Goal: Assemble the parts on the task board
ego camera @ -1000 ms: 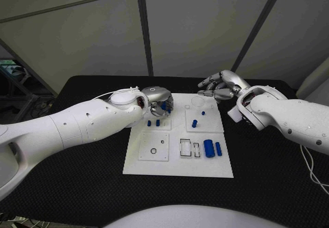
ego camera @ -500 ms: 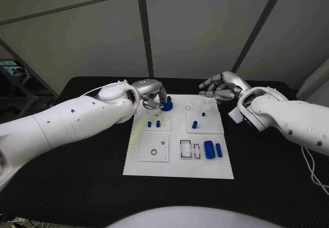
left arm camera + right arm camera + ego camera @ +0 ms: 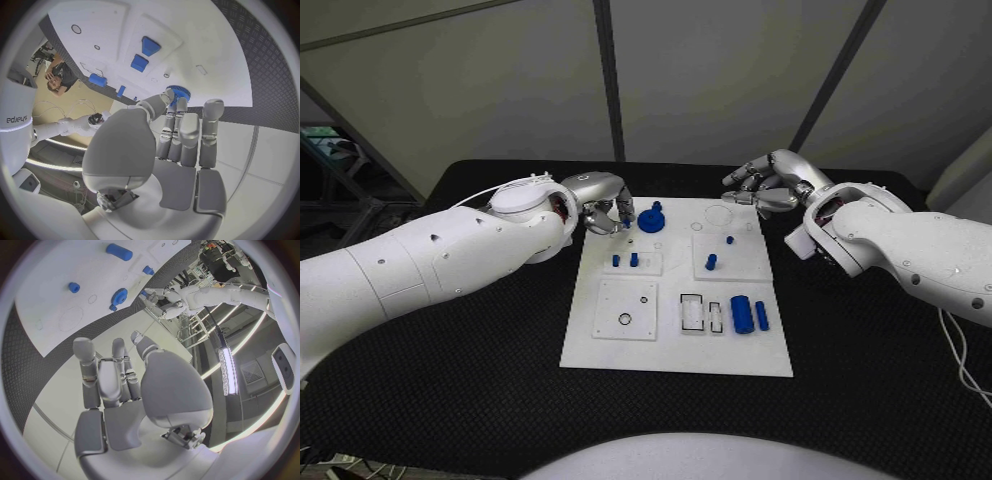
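The left hand (image 3: 602,207) hovers at the board's (image 3: 678,350) far left corner, fingers (image 3: 181,131) slightly curled and pinching a small blue peg. A blue gear (image 3: 652,219) stands on the board just beyond their tips; whether they touch it I cannot tell, as the thumb hides the contact. The right hand (image 3: 769,185) hangs over the desk (image 3: 444,380) beyond the far right corner, fingers loosely apart, holding nothing.
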Tool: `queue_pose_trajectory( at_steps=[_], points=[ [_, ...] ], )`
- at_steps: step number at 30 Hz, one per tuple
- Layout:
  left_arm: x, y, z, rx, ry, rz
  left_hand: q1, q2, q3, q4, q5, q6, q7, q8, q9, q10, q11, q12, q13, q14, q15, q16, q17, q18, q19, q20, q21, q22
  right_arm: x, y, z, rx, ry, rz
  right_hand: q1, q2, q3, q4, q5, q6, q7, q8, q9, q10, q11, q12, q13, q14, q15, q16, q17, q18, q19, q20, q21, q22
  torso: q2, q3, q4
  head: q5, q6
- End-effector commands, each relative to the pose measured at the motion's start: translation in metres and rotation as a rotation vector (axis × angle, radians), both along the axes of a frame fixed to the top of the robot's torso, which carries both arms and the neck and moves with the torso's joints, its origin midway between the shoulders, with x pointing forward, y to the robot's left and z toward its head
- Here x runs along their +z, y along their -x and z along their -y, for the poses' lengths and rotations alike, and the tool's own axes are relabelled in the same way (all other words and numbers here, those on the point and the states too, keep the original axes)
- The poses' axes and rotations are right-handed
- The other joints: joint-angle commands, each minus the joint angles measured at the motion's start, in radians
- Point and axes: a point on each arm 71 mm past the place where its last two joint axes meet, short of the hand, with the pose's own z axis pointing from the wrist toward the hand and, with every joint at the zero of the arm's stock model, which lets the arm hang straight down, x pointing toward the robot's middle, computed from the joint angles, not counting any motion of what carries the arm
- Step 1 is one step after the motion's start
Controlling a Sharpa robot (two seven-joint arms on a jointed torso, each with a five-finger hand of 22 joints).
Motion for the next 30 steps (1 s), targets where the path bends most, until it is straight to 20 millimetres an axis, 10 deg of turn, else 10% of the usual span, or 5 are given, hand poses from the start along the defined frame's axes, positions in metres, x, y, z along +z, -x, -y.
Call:
queue_pose_trajectory(
  at_steps=[1, 30],
  points=[
    [-0.0018, 0.0008, -0.001, 0.006, -0.003, -0.021, -0.013, 0.001, -0.008, -0.001, -0.001, 0.008, 0.002, -0.004, 0.0, 0.007, -0.001, -0.006, -0.002, 0.005, 0.0, 0.003, -0.002, 0.008, 0.006, 0.002, 0.006, 0.001, 0.0014, 0.0002, -0.0004, 0.006, -0.001, 0.007, 0.001, -0.007, 0.004, 0.0, 0.005, -0.002, 0.0, 0.004, -0.001, 0.006, -0.001, -0.006, -0.001, 0.013, -0.007, -0.005, -0.001, 0.006, -0.003, 0.0, -0.003, -0.001, 0.0, -0.0002, -0.0016, 0.003, 0.0],
    [-0.0112, 0.0045, 0.0024, -0.001, -0.006, -0.085, -0.012, 0.001, -0.007, -0.002, -0.001, 0.01, 0.001, -0.006, 0.0, 0.01, -0.002, -0.009, -0.003, 0.002, -0.001, -0.002, -0.01, 0.009, 0.002, 0.003, 0.001, -0.003, 0.0012, 0.0002, -0.0016, 0.008, -0.001, 0.006, 0.001, -0.009, 0.006, 0.0, 0.005, -0.001, 0.0, 0.005, -0.001, 0.011, -0.002, -0.008, -0.006, 0.013, -0.008, -0.008, -0.003, 0.006, -0.003, -0.001, -0.005, -0.003, 0.001, -0.0002, -0.002, 0.002, -0.006]
  ],
)
